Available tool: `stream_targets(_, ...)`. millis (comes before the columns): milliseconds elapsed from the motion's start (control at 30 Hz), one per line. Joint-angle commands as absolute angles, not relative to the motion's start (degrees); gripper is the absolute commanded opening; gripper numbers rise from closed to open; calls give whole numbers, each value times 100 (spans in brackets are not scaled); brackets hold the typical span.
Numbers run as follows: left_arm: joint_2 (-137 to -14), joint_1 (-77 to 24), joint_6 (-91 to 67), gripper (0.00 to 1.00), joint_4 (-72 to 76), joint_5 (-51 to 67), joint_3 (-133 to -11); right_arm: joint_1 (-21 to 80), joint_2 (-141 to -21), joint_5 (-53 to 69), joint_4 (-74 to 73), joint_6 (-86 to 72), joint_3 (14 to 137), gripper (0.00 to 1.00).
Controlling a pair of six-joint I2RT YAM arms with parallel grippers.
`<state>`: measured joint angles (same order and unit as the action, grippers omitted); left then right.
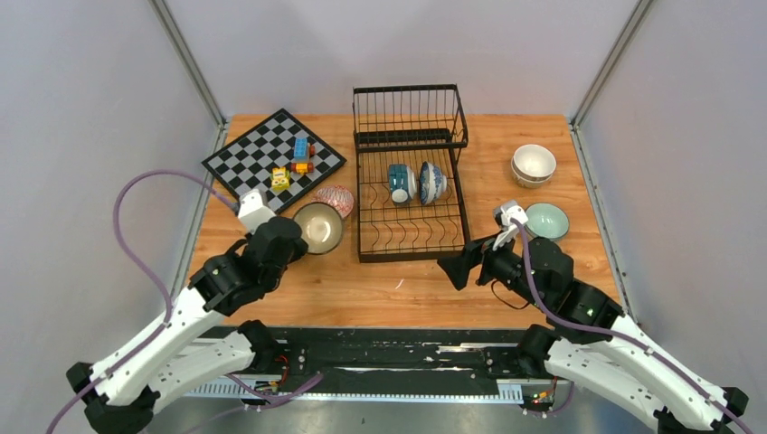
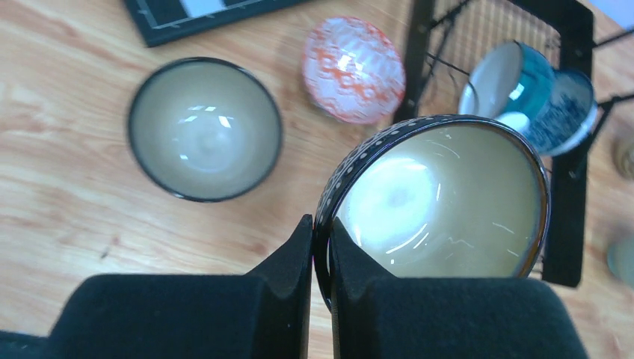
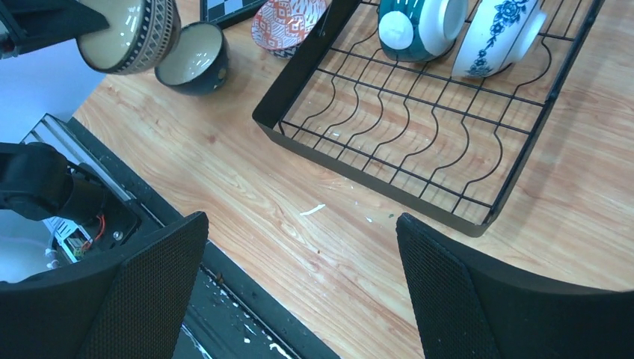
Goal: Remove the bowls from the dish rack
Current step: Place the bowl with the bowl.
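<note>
The black wire dish rack [image 1: 407,237] stands mid-table with two bowls on edge in it: a teal one [image 1: 401,183] and a blue-white patterned one [image 1: 432,182]. My left gripper [image 2: 321,232] is shut on the rim of a dark dotted bowl with a cream inside [image 2: 437,202], lifted above the table left of the rack. Under it on the wood are a dark bowl [image 2: 203,129] and a red-pink patterned bowl [image 2: 353,69]. My right gripper [image 3: 299,217] stands open and empty above the table in front of the rack's near right corner.
A chessboard [image 1: 258,149] with small toy blocks [image 1: 294,163] lies at the back left. To the right of the rack are stacked white bowls [image 1: 534,165] and a mint bowl [image 1: 547,220]. The table's near edge [image 3: 247,262] runs just below my right gripper.
</note>
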<state>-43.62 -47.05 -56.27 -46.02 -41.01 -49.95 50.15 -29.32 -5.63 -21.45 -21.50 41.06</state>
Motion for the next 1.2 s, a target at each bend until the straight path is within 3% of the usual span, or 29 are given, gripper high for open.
stream_targets(0, -3891, -4015, -5580, 0, -4688, -4065, -4761, 5047, -2846, -289, -1533, -2086, 3828, 99)
stream_targets(267, -4387, -2418, -5670, 0, -4123, -2682, -4378, 5053, -3201, 102, -1520, -2348, 3596, 97)
stream_targets(533, -4540, -1043, -5434, 0, -3891, -2006, -4082, 5049, -3037, 293, -1529, -2467, 3411, 96)
stream_targets(1167, -5100, -454, -5259, 0, -3324, -1903, -3771, 5053, -2951, 79, -1644, -2337, 3410, 96)
